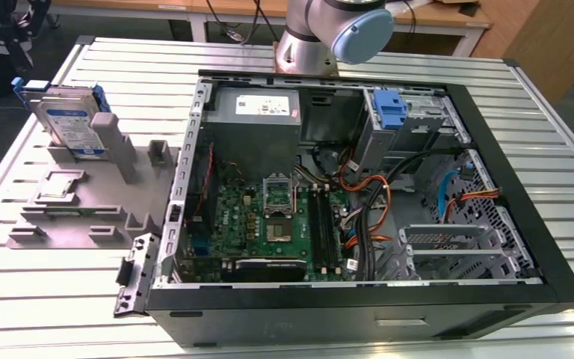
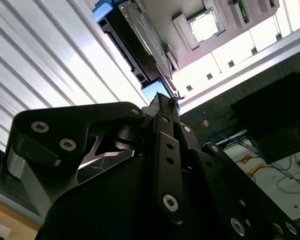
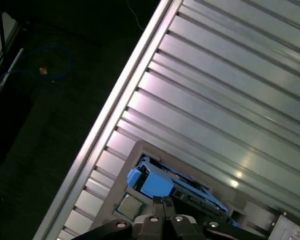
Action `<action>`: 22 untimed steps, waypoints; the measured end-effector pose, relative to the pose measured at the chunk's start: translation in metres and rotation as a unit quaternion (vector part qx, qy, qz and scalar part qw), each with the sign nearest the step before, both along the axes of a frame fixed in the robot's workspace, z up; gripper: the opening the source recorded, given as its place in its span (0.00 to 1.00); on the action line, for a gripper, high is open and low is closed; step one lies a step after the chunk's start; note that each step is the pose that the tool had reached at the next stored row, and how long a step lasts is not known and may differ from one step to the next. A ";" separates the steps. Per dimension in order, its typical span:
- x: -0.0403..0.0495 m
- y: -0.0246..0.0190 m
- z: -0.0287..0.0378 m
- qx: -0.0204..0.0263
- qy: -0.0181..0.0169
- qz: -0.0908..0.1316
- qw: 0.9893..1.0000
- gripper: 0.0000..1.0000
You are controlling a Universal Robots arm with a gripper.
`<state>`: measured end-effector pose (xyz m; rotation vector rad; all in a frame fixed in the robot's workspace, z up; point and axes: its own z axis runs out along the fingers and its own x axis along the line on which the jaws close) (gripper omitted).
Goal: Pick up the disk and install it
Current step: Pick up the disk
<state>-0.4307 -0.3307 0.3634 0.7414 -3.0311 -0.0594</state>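
Your disk (image 1: pixel 71 123) is not in the case (image 1: pixel 367 303). It stands on its edge in the grey holder (image 1: pixel 78 217), on the surface (image 1: pixel 57 321), at the exterior view's left of the case. Its long axis points nearly straight up, with only a small lean. The labelled face looks toward the exterior camera, and the blue rails run along its two long edges.

The claw (image 3: pixel 162 202) is narrow. In the first wrist view its two fingers (image 3: pixel 157 202) lie side by side with almost no gap, and nothing is between them. It holds nothing.

What matters for you is this relation: the disk lies directly ahead of the claw tips, in the line where they point. In both wrist views the tips come close to the upper blue-railed end of the disk. I cannot tell if they touch it or are only just beside it.

The cage (image 1: pixel 436 112) is in the near corner of the case, at the exterior view's right, well apart from the disk. I judge that the picking is not yet done.
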 end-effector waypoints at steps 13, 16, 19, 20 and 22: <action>0.0000 0.0000 -0.0025 0.000 0.000 0.118 0.993 0.11; 0.0000 0.0000 -0.0029 0.000 0.000 0.145 0.989 0.11; 0.0000 0.0000 -0.0034 0.000 0.000 0.172 0.985 0.11; 0.0000 0.0000 -0.0035 0.000 0.000 0.181 0.983 0.11; 0.0000 0.0000 -0.0039 0.000 0.000 0.199 0.980 0.11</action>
